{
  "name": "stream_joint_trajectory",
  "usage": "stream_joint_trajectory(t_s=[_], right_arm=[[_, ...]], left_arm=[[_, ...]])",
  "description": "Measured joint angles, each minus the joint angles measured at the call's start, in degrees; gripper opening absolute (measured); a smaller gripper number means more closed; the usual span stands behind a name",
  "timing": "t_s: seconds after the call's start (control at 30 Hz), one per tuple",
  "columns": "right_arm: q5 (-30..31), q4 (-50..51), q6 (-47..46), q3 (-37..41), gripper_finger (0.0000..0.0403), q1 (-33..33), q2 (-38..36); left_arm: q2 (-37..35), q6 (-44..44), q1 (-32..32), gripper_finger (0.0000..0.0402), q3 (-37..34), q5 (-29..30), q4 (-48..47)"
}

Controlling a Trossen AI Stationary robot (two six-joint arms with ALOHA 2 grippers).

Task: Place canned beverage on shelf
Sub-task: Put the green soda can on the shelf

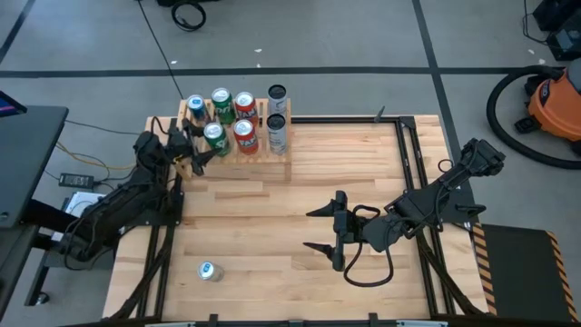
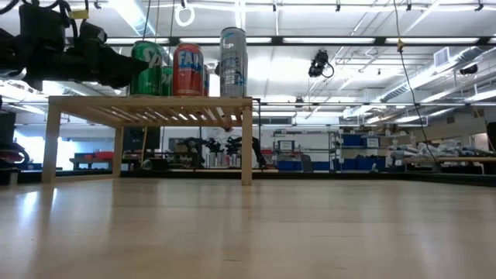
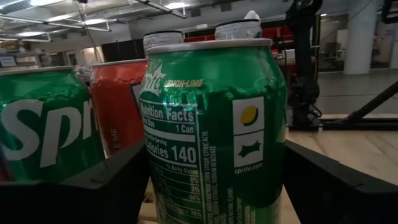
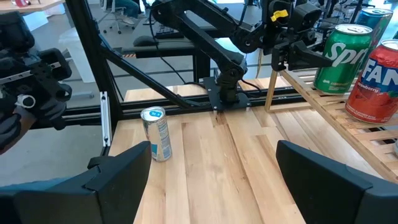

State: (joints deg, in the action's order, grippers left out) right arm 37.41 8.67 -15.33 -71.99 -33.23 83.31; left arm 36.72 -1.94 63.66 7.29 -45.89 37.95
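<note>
The shelf (image 1: 272, 156), a low light-wood slatted rack, stands at the table's far left and carries several cans. Among them a green can (image 1: 214, 136) stands upright in the near row beside a red can (image 1: 244, 134) and a silver can (image 1: 277, 134). My left gripper (image 1: 198, 145) is at the shelf's left end, shut on that green can (image 3: 211, 124). My right gripper (image 1: 320, 229) hangs open over the table's middle with nothing between its fingers. A small silver-blue can (image 1: 210, 271) stands alone near the front left. My left gripper has the green can's side wall (image 3: 273, 155) between its two fingers, one on each side of the can's body. The fingers come level, slanting in from the table's near left. The can stands upright with its base on the shelf's slats (image 2: 155, 101).
Behind the green can stand another green can (image 3: 43, 130) and a red one (image 3: 115, 106), close together. The far row holds blue, green, red and silver cans. The loose can (image 4: 155, 134) stands on bare wood in front of my right gripper (image 4: 211, 168). Black frame rails run along both table sides.
</note>
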Motion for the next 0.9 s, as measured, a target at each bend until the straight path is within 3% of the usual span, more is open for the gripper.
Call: stream_joint_trajectory(t_s=[0.33,0.9], right_arm=[[0.00,0.00,0.00,0.00,0.0355,-0.02,0.00],[0.00,0.00,0.00,0.00,0.0355,0.00,0.00]], left_arm=[[5.87,1.29,-0.02,0.0323,0.00,-3.03,8.13],[10.52,0.31,0.70,0.0323,2.58,-2.62,7.11]])
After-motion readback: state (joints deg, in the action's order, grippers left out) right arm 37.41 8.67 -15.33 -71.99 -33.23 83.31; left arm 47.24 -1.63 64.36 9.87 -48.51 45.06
